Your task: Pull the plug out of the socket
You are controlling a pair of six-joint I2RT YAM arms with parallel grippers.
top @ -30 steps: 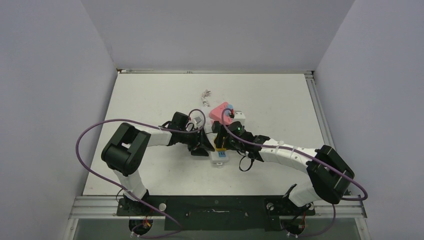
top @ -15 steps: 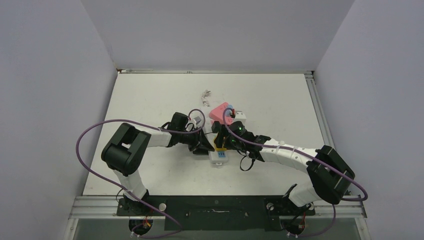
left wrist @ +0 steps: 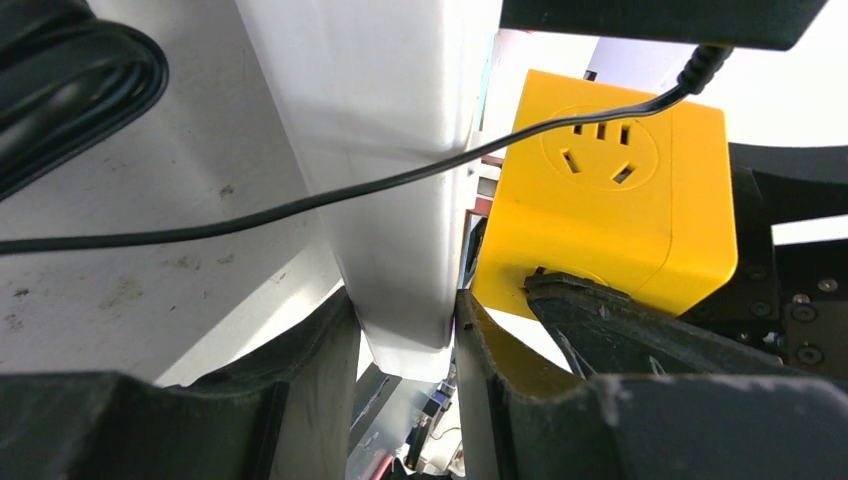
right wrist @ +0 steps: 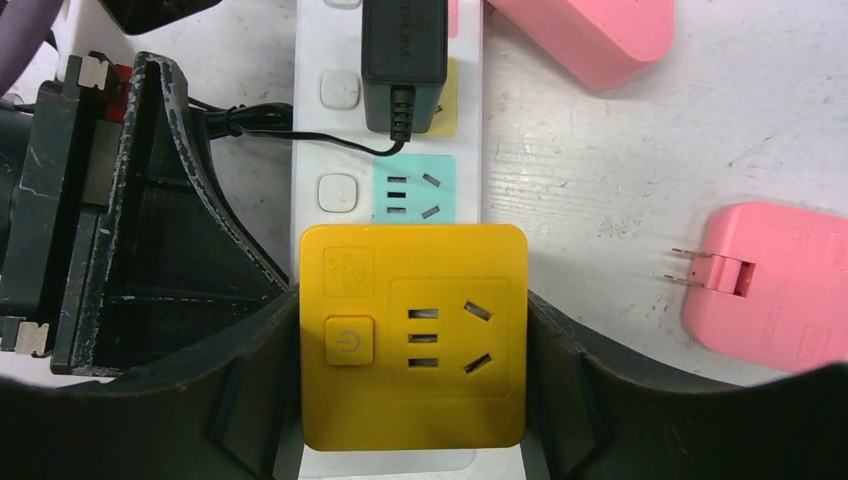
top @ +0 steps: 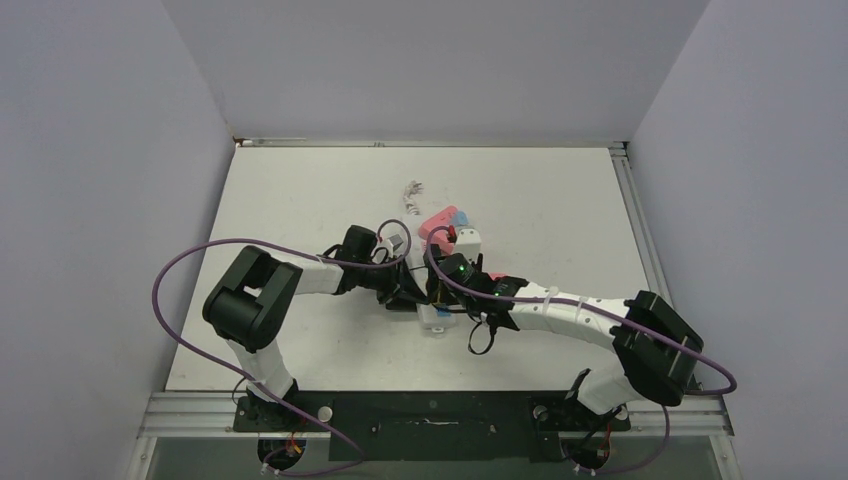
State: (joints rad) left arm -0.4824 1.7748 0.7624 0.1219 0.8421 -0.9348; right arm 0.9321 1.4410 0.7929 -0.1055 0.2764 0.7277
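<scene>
The socket [right wrist: 312,140] is a long white strip with a teal outlet [right wrist: 412,190] showing. A yellow cube plug [right wrist: 413,335] is held just above its near end. My right gripper [right wrist: 413,340] is shut on this plug, one finger on each side. My left gripper [left wrist: 405,340] is shut on the socket [left wrist: 380,150], pinching its edge just beside the yellow plug [left wrist: 620,220]. In the top view both grippers meet over the socket [top: 436,322] at mid-table, and the plug is hidden under my right wrist. Its pins are no longer seated.
A black adapter [right wrist: 403,50] with a thin black cord is plugged in further along the socket. Two loose pink plugs [right wrist: 770,290] [right wrist: 590,30] lie to the right of it. A small white object [top: 411,187] lies toward the back.
My left gripper has closed onto the socket's edge. My right wrist has shifted left and nearer, still gripping the yellow plug.
</scene>
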